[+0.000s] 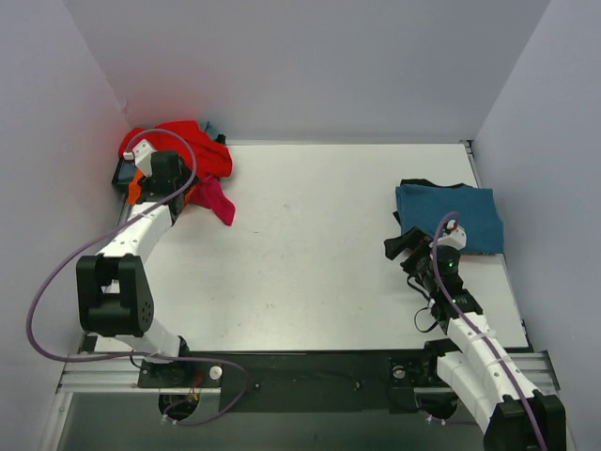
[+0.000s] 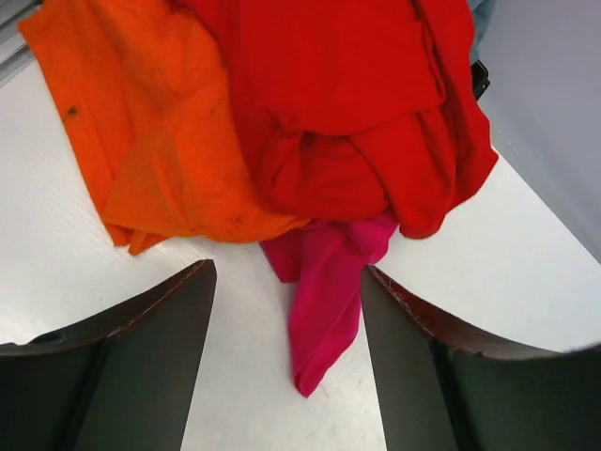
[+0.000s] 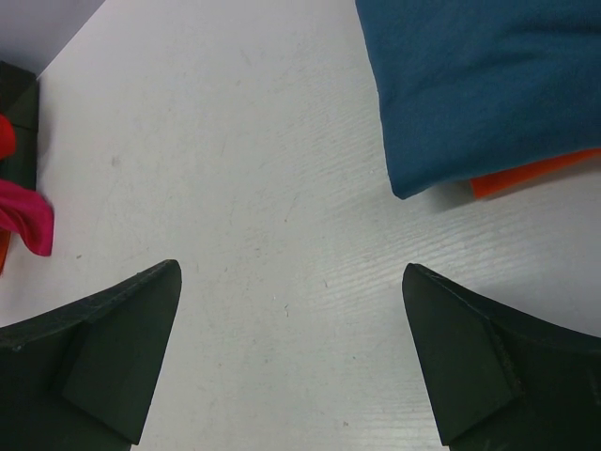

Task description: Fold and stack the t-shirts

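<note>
Left gripper [image 2: 286, 274] gapes wide, magenta t-shirt [image 2: 324, 310] trailing between its fingers; right gripper [image 3: 291, 271] even wider, teal t-shirt [image 3: 479, 85] beyond its right finger.

Heap [image 1: 191, 141] left — folded stack [image 1: 455, 214] right

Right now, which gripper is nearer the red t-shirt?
Left. The left gripper is just short of the red t-shirt in the far-left corner; the right gripper sits across the table, beside the folded teal t-shirt.
</note>
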Tool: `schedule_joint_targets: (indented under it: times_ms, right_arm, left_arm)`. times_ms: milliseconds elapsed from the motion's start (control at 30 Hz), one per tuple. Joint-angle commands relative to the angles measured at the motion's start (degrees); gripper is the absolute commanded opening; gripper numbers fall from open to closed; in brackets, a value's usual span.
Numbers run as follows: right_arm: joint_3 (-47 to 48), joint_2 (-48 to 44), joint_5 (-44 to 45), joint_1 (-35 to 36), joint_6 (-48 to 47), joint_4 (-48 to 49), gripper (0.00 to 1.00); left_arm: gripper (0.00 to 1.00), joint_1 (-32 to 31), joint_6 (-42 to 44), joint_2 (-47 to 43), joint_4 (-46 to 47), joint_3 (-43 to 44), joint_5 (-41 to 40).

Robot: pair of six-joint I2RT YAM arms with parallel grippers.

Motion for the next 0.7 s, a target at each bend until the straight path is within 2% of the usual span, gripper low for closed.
schedule_joint_targets:
  times_ms: [0, 67, 200, 367, 667]
  right_arm:
    - [0.61, 0.17, 2.99, 0.29, 0.2, 0.31, 0.99]
    - [0.7, 0.17, 3.17, 0.3, 0.11, 0.21, 0.99]
    - [-0.17, 1.13, 2.73, 0.38, 0.19, 1.96, 0.99]
    - [0.26, 3.33, 2.29, 0.38, 0.46, 2.58, 0.98]
    - [0.7, 6.32, 2.11, 0.38, 0.63, 3.64, 0.97]
  left_arm:
    - [0.72, 1.87, -4.32, 6.6, -5.6, 9.14, 3.09]
    - [0.71, 1.87, -4.5, 9.32, -4.81, 10.64, 3.89]
    - [0.58, 1.87, -4.68, 13.8, -4.19, 13.98, 2.66]
    - [0.57, 1.87, -4.5, 19.95, -9.81, 20.74, -1.2]
    - [0.54, 1.87, -2.39, 22.77, -9.99, 24.79, -7.61]
